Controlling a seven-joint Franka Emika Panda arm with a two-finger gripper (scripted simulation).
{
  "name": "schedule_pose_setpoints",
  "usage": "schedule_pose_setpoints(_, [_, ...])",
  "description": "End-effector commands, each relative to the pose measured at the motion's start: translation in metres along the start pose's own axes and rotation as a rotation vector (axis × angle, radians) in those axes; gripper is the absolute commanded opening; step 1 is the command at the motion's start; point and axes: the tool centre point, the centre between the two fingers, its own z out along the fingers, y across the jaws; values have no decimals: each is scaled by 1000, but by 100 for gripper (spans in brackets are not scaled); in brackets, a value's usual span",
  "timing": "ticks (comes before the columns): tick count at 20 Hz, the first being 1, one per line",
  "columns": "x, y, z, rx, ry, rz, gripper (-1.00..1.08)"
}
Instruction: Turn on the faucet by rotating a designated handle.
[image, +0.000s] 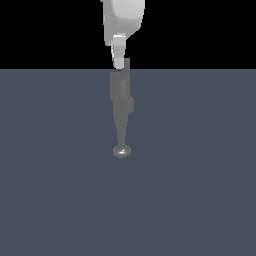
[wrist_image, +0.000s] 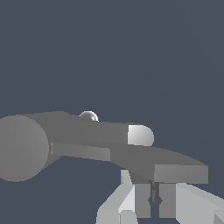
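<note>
The grey faucet (image: 120, 95) stands on the floor, its spout tapering toward the camera to a shiny rounded knob (image: 121, 151). In the wrist view the cylindrical body (wrist_image: 22, 148) is close by, and the flat handle (wrist_image: 175, 168) projects sideways from it to a flared tip. The knob (wrist_image: 89, 116) peeks over the body. My gripper (wrist_image: 154, 201) sits right at the handle's tip with its fingers (wrist_image: 142, 200) almost touching and nothing between them. In the exterior view the gripper (image: 119, 62) hangs behind the faucet, right beside the handle's end (image: 127, 65); actual contact cannot be made out.
A plain dark blue-grey floor (image: 200, 190) surrounds the faucet. A pale rounded stub (wrist_image: 141, 134) shows on the faucet just behind the handle. The white hand of the arm (image: 124, 17) comes down from above.
</note>
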Motion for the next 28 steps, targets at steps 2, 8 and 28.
schedule_pose_setpoints(2, [28, 2, 2, -3, 0, 16, -100])
schedule_pose_setpoints(8, [61, 4, 3, -7, 0, 19, -100])
schedule_pose_setpoints(28, [86, -34, 2, -3, 0, 5, -100])
